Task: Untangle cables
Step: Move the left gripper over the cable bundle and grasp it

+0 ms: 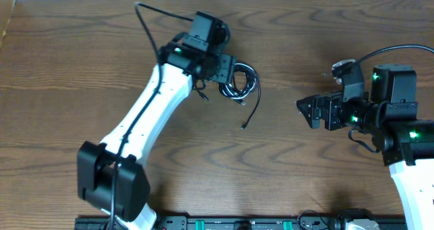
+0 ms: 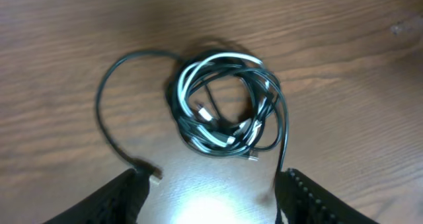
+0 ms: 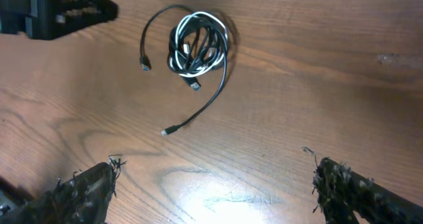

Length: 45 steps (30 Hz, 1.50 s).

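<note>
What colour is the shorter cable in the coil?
White; the shorter cable shows best in left wrist view.

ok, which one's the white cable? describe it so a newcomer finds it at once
On the wooden table, a small coiled tangle lies just in front of the open left gripper. The white cable is the pale strand looping through that coil. Unlike the black cable, which is dark and trails long loose ends outward, it seems to lie within the coil.
</note>
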Each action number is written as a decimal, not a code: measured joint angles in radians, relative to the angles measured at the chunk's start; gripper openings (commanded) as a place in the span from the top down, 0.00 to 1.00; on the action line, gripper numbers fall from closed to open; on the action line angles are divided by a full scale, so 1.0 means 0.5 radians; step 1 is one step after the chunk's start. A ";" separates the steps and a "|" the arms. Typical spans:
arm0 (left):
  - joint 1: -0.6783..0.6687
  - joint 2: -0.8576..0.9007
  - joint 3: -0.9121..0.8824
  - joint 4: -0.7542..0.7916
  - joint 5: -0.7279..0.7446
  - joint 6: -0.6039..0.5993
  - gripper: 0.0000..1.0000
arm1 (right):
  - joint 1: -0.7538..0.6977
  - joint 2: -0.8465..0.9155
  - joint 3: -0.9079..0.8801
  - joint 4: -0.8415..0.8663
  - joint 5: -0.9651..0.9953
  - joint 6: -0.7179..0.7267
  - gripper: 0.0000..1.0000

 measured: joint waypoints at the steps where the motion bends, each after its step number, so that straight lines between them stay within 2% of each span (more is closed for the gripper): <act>1: -0.015 0.021 0.000 0.028 0.001 -0.001 0.39 | 0.000 0.000 0.000 -0.013 0.009 0.005 0.06; 10: -0.156 0.278 0.000 0.146 0.001 -0.161 0.46 | 0.000 0.011 0.000 -0.014 0.121 0.022 0.09; 18: -0.216 0.494 0.000 0.236 0.000 -0.346 0.47 | 0.000 0.106 0.000 0.045 0.146 0.027 0.09; 29: -0.290 0.530 0.000 0.359 -0.047 -0.391 0.47 | 0.000 0.251 0.000 0.086 0.121 0.034 0.08; 34: -0.291 0.579 0.000 0.354 -0.069 -0.401 0.56 | 0.000 0.252 0.000 0.103 0.113 0.034 0.07; 45: -0.291 0.588 0.000 0.372 -0.069 -0.404 0.59 | 0.000 0.252 0.000 0.120 0.112 0.034 0.07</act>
